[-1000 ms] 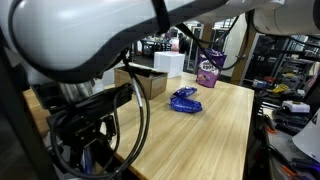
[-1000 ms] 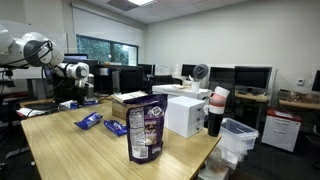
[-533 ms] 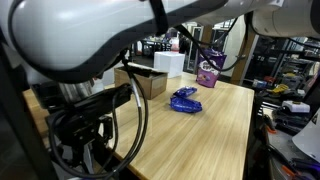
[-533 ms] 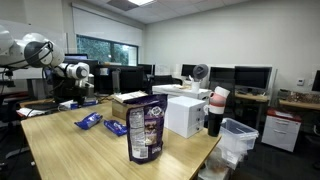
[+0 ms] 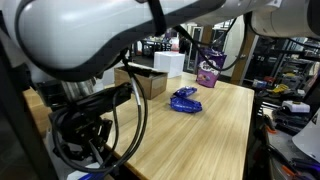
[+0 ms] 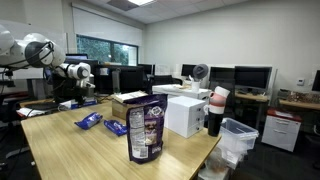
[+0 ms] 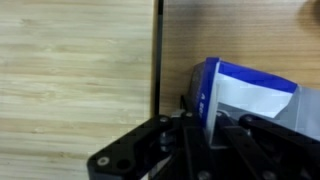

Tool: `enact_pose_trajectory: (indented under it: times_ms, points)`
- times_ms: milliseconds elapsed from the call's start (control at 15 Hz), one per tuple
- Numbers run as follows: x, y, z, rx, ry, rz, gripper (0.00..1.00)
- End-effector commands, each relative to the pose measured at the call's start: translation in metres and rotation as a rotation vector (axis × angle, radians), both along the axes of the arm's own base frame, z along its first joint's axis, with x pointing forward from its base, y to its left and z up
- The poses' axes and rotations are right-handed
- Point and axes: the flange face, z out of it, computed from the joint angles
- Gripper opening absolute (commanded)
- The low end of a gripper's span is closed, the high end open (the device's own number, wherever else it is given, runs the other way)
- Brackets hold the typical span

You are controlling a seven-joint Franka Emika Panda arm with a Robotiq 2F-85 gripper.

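At the wrist view's 6 o'clock, the gripper [image 7: 205,120] pinches the near end of a blue-and-white packet [image 7: 255,95] lying on the wooden table [image 7: 80,80], its long axis running off toward 2 o'clock.

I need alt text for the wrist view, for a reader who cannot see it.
Seen from above, the black end effector enters from the bottom edge, its fingers close on either side of the left edge of a blue and white packet; whether they pinch it is unclear. Underneath lies a wooden table with a dark vertical seam.
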Motion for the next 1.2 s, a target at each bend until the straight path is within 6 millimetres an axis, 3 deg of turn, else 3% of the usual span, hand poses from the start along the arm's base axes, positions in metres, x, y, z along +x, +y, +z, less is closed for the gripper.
enact_pose_trajectory:
  times_ms: [0, 67, 733, 1133]
  points:
    - [0.005, -0.005, 0.006, 0.009, 0.014, 0.001, 0.02]
    - [0.006, -0.006, 0.007, 0.009, 0.011, 0.000, 0.06]
    - [0.007, -0.006, 0.038, -0.004, 0.022, 0.007, 0.07]
    - [0.014, -0.007, 0.032, 0.025, -0.001, 0.025, 0.06]
